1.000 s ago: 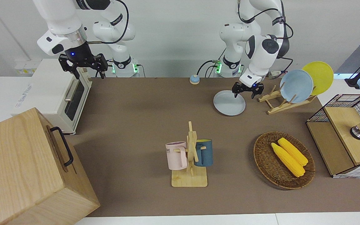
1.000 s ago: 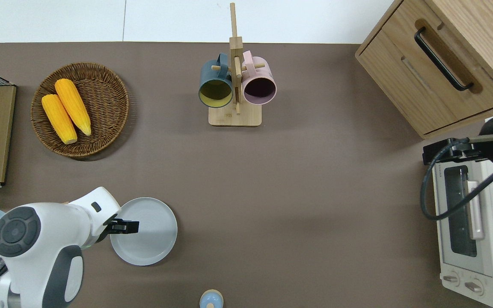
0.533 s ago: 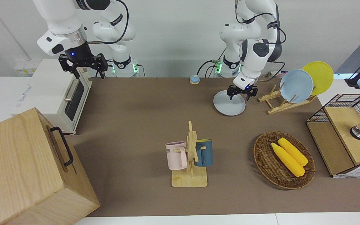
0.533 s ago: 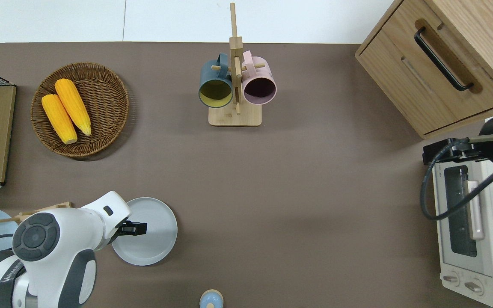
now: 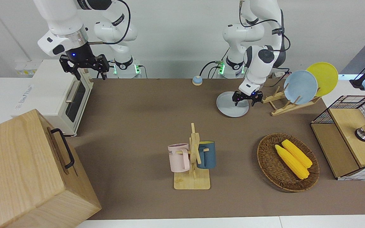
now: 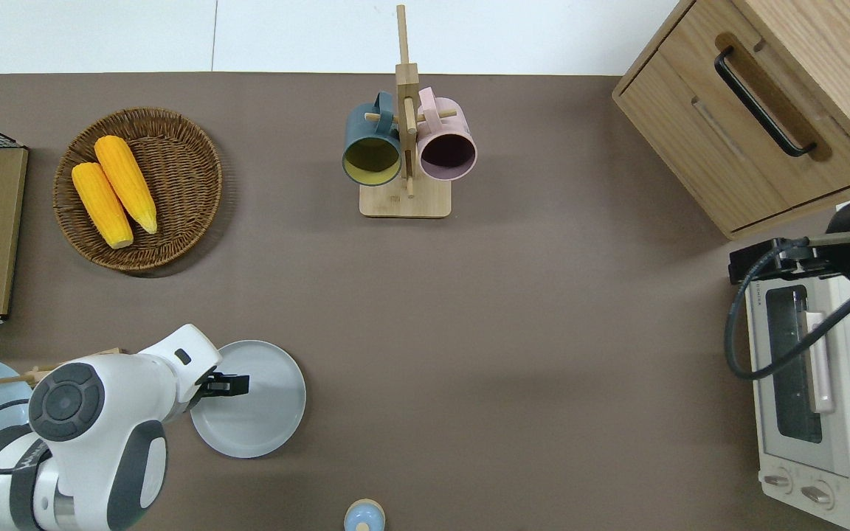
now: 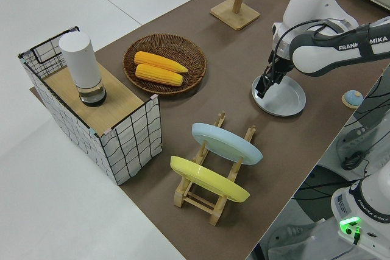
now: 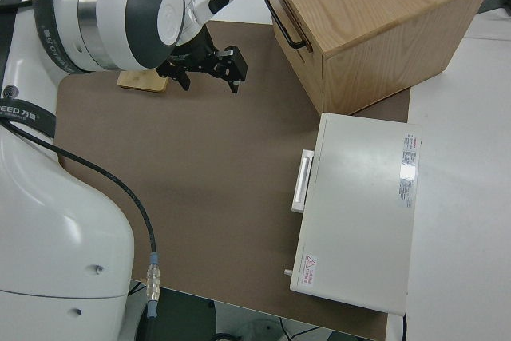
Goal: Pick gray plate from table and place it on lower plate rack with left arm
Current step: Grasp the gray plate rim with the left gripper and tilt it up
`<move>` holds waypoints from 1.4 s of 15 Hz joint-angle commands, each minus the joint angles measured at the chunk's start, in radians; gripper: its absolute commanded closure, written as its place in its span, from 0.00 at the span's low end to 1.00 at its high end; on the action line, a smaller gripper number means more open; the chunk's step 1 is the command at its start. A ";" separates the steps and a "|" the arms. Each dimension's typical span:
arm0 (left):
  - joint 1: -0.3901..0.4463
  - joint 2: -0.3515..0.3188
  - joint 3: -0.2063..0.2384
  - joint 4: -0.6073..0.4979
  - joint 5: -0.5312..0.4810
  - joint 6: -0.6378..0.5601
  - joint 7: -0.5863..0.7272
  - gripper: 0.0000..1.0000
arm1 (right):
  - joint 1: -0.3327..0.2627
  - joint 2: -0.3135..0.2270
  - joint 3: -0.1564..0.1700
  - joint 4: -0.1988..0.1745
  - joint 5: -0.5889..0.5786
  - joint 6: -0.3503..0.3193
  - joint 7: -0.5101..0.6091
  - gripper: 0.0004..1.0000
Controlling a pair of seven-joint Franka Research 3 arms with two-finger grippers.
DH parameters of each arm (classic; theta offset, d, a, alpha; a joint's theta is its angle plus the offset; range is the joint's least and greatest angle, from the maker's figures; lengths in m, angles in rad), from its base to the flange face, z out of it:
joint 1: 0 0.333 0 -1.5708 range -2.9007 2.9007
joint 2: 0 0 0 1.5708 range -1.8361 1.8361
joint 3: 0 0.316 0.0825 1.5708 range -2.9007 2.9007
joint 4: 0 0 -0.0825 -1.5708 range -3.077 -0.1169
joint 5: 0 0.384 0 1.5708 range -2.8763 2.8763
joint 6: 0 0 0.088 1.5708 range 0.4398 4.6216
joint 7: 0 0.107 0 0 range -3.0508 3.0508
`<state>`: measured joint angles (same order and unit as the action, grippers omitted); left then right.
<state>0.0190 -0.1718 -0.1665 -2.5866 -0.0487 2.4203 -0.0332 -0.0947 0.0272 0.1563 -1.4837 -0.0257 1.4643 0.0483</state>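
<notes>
While the round pale gray plate (image 6: 257,402) lies flat on the brown-matted table (image 6: 513,332), your left arm's black two-finger gripper (image 6: 227,384) hovers over its rim.
You see its fingers spread apart, empty, just beside the slanted light-wood plate rack (image 5: 288,103); the right arm is parked.
</notes>
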 commanded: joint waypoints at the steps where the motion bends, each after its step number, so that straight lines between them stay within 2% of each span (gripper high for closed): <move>1: 0.006 0.043 -0.004 -0.023 0.021 0.077 -0.007 0.00 | 0.007 0.000 -0.006 0.006 0.003 -0.001 0.004 0.02; 7: 0.007 0.057 -0.002 -0.023 0.021 0.085 0.003 0.03 | 0.007 0.000 -0.006 0.006 0.003 -0.002 0.004 0.02; 9: 0.009 0.057 -0.002 -0.023 0.023 0.085 0.003 0.14 | 0.007 0.000 -0.006 0.006 0.003 -0.002 0.004 0.02; 10: 0.009 0.057 0.002 -0.023 0.023 0.085 0.003 0.32 | 0.007 0.000 -0.006 0.006 0.003 -0.002 0.004 0.02; 13: 0.009 0.057 0.004 -0.023 0.023 0.083 0.003 0.98 | 0.007 0.000 -0.006 0.006 0.003 -0.002 0.004 0.02; 14: 0.007 0.057 0.005 -0.023 0.023 0.083 0.003 1.00 | 0.007 0.000 -0.006 0.006 0.003 -0.001 0.004 0.02; 21: 0.007 0.069 0.005 -0.023 0.023 0.085 0.003 1.00 | 0.007 0.000 -0.006 0.006 0.003 -0.001 0.004 0.02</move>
<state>0.0203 -0.1203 -0.1616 -2.5952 -0.0426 2.4788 -0.0263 -0.0947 0.0272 0.1563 -1.4837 -0.0257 1.4643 0.0483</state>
